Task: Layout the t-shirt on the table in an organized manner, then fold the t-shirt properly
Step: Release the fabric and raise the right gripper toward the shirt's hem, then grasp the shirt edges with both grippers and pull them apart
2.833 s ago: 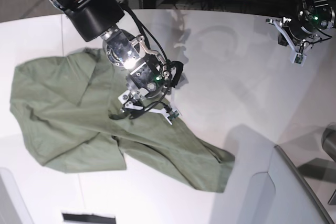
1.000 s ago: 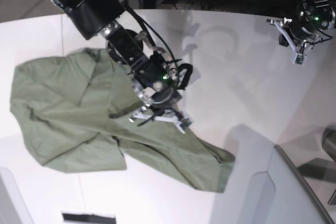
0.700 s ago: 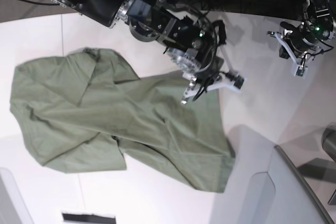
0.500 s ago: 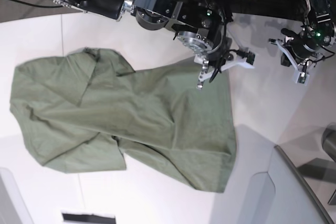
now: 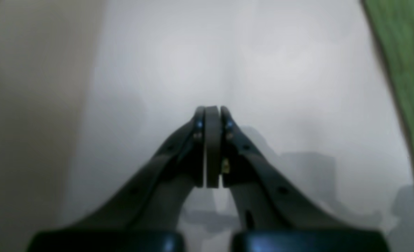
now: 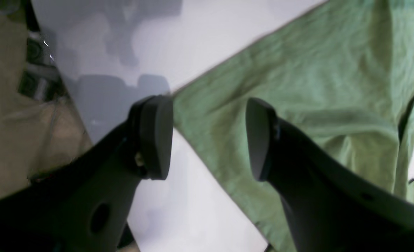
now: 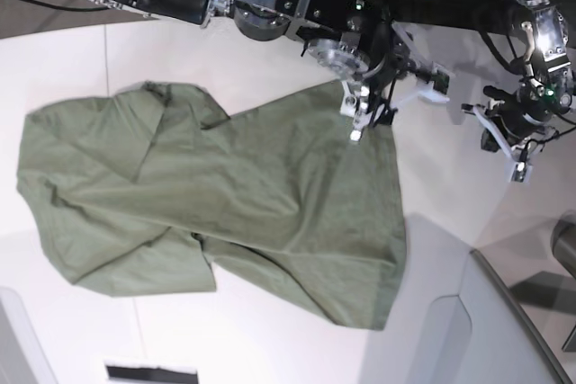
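**Right pincer open over the shirt's far corner**

The shirt (image 7: 207,195) lies spread across the white counter (image 7: 468,177), covering the left and middle of the base view. Its body is wrinkled, with a folded flap at about 7 o'clock and a bunched part at 11 o'clock. One corner reaches up toward 1 o'clock, and a straight edge runs from there down to the 5 o'clock corner.

The right pincer (image 7: 396,105) hangs over that 1 o'clock corner. In its wrist view the right pincer (image 6: 208,136) stands with its jaws well apart, and the shirt's (image 6: 297,91) corner shows between them, lying on the counter (image 6: 179,206). Whether either pad touches the cloth cannot be told; nothing is clamped.

The left pincer (image 7: 504,146) is at 3 o'clock in the base view, over bare counter, apart from the shirt. Its wrist view shows the left pincer (image 5: 212,147) with pads pressed together and holding nothing. A green strip of shirt (image 5: 402,70) runs down that view's right edge.

A grey panel (image 7: 504,330) sits at 5 o'clock.
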`<state>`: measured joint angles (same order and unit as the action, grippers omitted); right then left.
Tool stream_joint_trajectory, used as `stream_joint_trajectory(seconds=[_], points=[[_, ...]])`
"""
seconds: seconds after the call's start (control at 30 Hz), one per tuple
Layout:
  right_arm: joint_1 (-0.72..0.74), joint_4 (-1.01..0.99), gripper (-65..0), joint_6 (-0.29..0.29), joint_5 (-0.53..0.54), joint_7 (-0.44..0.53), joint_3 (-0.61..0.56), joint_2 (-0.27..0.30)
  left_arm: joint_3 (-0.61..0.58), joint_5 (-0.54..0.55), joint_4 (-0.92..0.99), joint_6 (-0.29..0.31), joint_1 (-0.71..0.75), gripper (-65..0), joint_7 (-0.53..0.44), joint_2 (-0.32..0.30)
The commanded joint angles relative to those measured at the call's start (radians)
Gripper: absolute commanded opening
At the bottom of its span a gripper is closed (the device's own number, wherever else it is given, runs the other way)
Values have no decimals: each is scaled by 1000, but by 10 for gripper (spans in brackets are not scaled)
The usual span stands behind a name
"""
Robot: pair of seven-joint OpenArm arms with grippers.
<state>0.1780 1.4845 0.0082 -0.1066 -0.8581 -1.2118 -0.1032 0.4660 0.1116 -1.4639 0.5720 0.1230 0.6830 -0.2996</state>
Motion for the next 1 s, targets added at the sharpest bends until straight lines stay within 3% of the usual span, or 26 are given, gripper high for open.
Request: stream_joint_trajectory(seconds=[0.0, 0.1, 0.2, 0.27, 0.37, 0.63, 0.73, 0.97], points=[[19, 34, -351, -14, -26, 17, 79, 3, -5, 17, -62, 13, -10, -650, 8, 1], [-11, 60, -426, -14, -21, 15, 295, 12, -89, 17, -176, 58, -9, -650, 102, 60], [-50, 64, -650, -12, -20, 12, 510, 9, -187, 17, -257, 72, 2, -650, 142, 119], [-77, 67, -621, -12, -20, 20, 622, 9, -238, 13, -254, 69, 2, -650, 145, 152], [-97, 66, -650, -12, -20, 20, 746, 13, -289, 9, -197, 67, 13, -650, 142, 178], [-134, 66, -650, -11, -20, 20, 1031, 15, -346, 7, -24, 66, 25, -650, 96, 168], [-140, 77, -650, -9, -20, 20, 1094, 15, -349, 7, 56, 66, 25, -650, 37, 141], [-142, 87, -650, -9, -20, 20, 1206, 15, -349, 7, 136, 66, 25, -650, 17, 67]])
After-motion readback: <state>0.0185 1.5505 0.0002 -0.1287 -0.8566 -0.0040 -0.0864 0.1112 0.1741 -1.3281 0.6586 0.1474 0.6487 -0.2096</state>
